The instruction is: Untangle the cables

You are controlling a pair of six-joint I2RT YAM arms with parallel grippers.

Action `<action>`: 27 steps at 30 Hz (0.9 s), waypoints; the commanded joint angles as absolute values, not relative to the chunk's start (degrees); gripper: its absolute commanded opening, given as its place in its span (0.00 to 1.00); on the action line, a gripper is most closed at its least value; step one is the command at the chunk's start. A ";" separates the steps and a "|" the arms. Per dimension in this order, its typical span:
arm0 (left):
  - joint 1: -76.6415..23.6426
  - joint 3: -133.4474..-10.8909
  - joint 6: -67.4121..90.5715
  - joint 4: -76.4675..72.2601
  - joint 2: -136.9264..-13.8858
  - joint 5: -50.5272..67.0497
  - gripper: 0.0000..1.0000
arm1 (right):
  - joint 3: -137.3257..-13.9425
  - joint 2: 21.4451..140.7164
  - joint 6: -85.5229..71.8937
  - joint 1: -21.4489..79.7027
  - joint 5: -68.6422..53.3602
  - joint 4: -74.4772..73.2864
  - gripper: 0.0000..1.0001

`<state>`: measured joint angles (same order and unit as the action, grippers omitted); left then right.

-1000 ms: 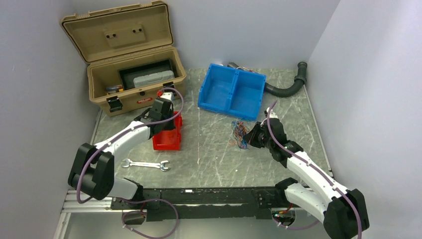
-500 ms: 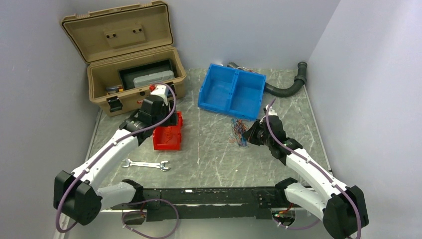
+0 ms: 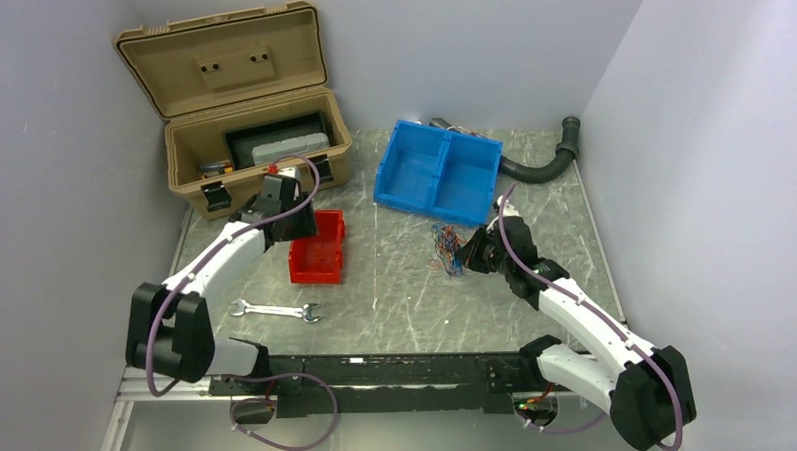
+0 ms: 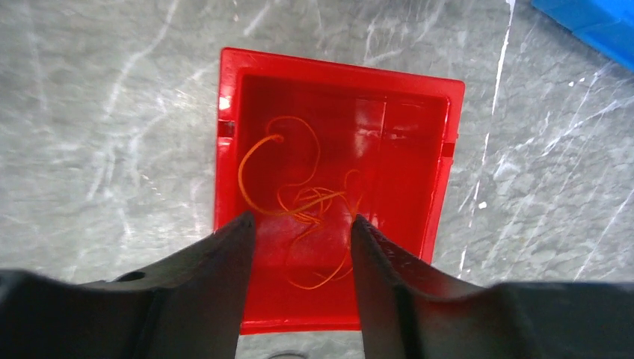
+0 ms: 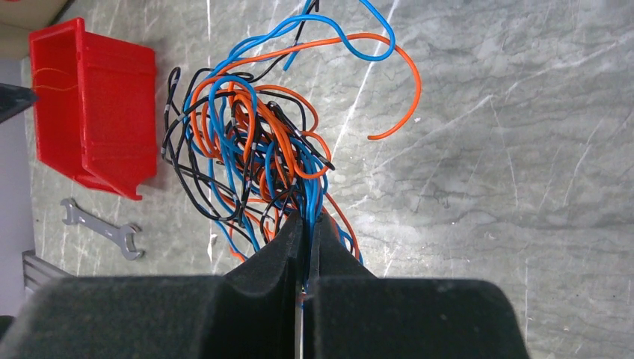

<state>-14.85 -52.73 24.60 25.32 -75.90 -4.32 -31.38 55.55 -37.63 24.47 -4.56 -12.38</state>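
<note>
Open tabletop (image 3: 395, 291) between red bin (image 3: 315, 274) and cables (image 3: 449, 249)

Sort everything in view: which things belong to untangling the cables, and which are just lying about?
Job: cable tangle, pinched by right gripper; orange wire lying in red bin; left gripper, open above it.
Lying about: wrench, blue bin, toolbox, black hose.

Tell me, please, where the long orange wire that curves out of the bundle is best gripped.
Grip the orange wire on its outer arc near the free end, coming from above. There it lies clear of the bundle, so likely nothing else gets pinched.
</note>
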 commanded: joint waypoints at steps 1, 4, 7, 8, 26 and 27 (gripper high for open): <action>-14.77 -54.42 25.74 22.07 -79.20 -0.57 0.47 | -34.91 54.96 -36.30 24.78 -4.24 -11.23 0.00; -14.84 -52.91 26.04 20.22 -80.43 1.01 0.20 | -34.66 54.61 -36.38 24.79 -4.07 -11.38 0.00; -14.93 -51.51 25.90 19.01 -80.63 1.17 0.14 | -33.78 54.33 -36.73 24.79 -4.03 -10.75 0.00; -14.90 -51.43 25.78 18.94 -80.91 0.82 0.13 | -33.56 54.43 -36.94 24.79 -4.11 -10.56 0.00; -27.64 -52.90 25.52 24.83 -68.06 -1.37 0.47 | -32.09 58.53 -37.21 25.04 -9.13 -7.26 0.00; -28.46 -52.22 25.42 23.56 -65.57 0.51 0.50 | -31.88 58.83 -37.46 25.16 -10.14 -6.36 0.00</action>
<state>-26.55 -51.75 25.36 24.47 -74.76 -1.23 -32.18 57.82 -37.06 24.62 -6.59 -11.62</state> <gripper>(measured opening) 0.463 0.033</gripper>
